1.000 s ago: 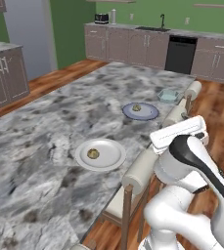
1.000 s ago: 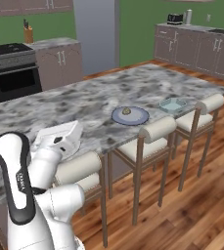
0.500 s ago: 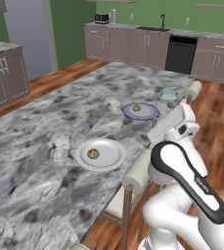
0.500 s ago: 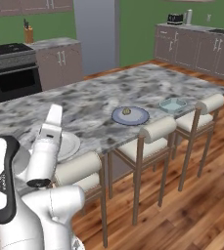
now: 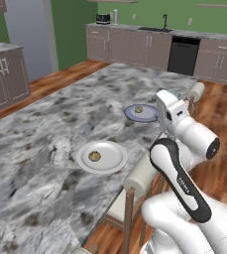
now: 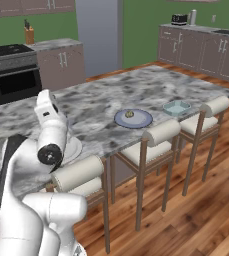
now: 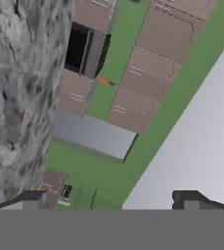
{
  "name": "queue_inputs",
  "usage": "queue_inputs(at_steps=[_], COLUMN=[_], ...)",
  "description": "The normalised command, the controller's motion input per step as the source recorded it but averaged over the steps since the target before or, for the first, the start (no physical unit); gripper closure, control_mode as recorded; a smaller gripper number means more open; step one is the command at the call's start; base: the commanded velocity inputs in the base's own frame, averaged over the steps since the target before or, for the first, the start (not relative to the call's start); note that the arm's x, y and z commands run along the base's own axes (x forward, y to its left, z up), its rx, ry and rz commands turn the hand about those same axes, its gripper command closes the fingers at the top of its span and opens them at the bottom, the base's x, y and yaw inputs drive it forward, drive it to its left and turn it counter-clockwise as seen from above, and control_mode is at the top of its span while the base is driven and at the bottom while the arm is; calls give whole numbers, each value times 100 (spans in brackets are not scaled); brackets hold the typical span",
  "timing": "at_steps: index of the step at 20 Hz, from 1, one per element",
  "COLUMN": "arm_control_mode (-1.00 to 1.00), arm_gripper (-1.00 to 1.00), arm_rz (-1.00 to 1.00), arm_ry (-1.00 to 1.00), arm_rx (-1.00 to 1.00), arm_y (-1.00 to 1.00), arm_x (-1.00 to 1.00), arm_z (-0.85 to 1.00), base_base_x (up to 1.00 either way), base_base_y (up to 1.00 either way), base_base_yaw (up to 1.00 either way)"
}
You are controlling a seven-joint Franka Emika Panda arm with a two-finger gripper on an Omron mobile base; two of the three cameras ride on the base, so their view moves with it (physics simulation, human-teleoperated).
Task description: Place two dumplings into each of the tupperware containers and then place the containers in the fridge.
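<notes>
White arm has swung further upward since a moment ago, gripper [image 7: 111, 200] spread wide, grasping nothing. Two plates [image 5: 101, 157] [image 5: 141, 113] each carry one dumpling [image 5: 94, 157] [image 5: 139, 109]; one tub [image 6: 176, 107] sits nearby.

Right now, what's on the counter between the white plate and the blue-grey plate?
Nothing: in the left base view, bare marble counter lies between the white plate and the blue-grey plate.

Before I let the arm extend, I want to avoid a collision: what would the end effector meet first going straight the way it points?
The open end effector points across the room, not down at the counter. Nothing close lies ahead; the first thing looks to be the far green wall beside the grey fridge, though depth is uncertain.
</notes>
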Motion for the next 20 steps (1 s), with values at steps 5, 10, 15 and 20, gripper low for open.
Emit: queue_inputs(at_steps=[5,10,15,20], arm_control_mode=[-100,-100,-100,-100], arm_gripper=[-100,-100,-100,-100], arm_rz=[5,7,15,18], arm_ry=[72,88,57,7], arm_rx=[-70,-36,-34,-18], arm_y=[55,68,40,11], arm_x=[10,23,11,0], arm_z=[0,-5,-53,-95], base_base_x=[0,0,0,0], base_base_y=[0,0,0,0], base_base_yaw=[0,0,0,0])
